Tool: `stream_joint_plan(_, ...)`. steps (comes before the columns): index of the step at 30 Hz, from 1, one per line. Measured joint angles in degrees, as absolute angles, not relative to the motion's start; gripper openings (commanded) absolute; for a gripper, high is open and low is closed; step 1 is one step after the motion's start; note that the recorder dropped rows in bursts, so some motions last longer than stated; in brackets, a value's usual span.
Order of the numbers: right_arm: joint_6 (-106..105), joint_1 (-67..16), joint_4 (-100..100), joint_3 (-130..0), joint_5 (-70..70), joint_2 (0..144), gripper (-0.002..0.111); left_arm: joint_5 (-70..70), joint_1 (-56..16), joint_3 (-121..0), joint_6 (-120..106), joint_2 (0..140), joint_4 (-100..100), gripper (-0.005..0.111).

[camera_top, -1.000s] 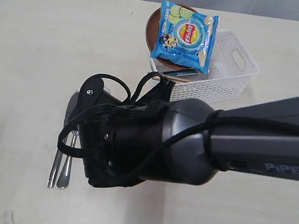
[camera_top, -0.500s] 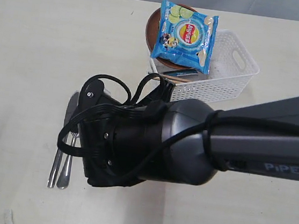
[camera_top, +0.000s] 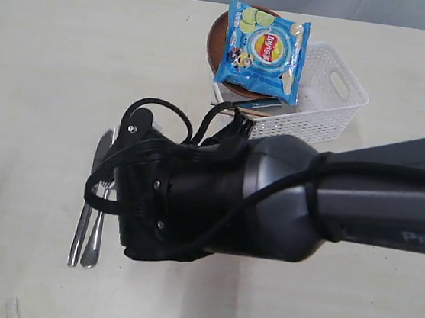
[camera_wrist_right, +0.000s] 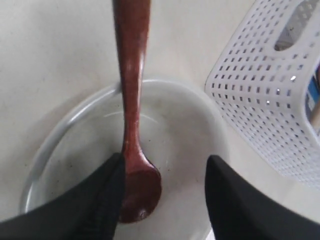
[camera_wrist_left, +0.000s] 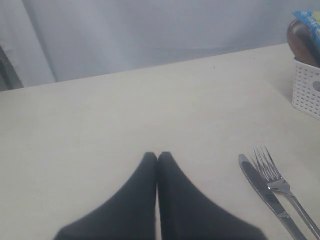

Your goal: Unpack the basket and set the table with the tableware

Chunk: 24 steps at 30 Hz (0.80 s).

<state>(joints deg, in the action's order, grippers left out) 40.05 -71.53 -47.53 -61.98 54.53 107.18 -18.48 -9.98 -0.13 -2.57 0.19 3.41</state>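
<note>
1. Right jaws stand spread wide over the bowl [camera_wrist_right: 65, 125] and grip nothing. The wooden spoon [camera_wrist_right: 132, 100] lies between them, head down in the bowl, handle leaning out over the rim. One side of the jaws sits just beside the spoon head; touching or not, cannot tell.
2. Left jaws are pressed tip to tip, empty, raised well above bare bench [camera_top: 47, 56].
3. Why so: spoon in bowl reads as a finished piece of the setting, so the spread looks like a let-go, my judgement. Knife [camera_top: 82, 225] and fork [camera_top: 96, 238] lie side by side, parallel, at lower left of the exterior frame, looking already set.
4. The basket [camera_top: 317, 117] sits upper right of centre. The brown plate [camera_top: 217, 40] stands propped on edge in it, with the blue chip bag [camera_top: 262, 46] leaning on the plate. So unpacking is not done.
5. Exterior view: the right arm [camera_top: 216, 198] hides bowl and spoon completely.
6. Only the right wrist view shows them, plus the basket's lattice wall just beside the bowl.
7. Only the left wrist view shows the left jaws.
8. Only the exterior view shows the plate and bag clearly.
</note>
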Motion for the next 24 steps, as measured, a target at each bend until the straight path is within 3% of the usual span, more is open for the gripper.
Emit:
stream_joint_plan(7, 43.55, -65.82, -39.24, -61.98, 54.76, 99.82, 0.035, -18.48, -9.98, -0.13, -2.57, 0.19, 3.41, 0.000)
stream_joint_plan(16, 30.41, -47.49, -14.33, -61.98, 54.18, 93.81, 0.035, -18.48, -9.98, -0.13, -2.57, 0.19, 3.41, 0.000)
stream_joint_plan(24, 16.77, -37.46, 5.37, -61.98, 50.69, 93.53, 0.040, -18.48, -9.98, -0.13, -2.57, 0.19, 3.41, 0.000)
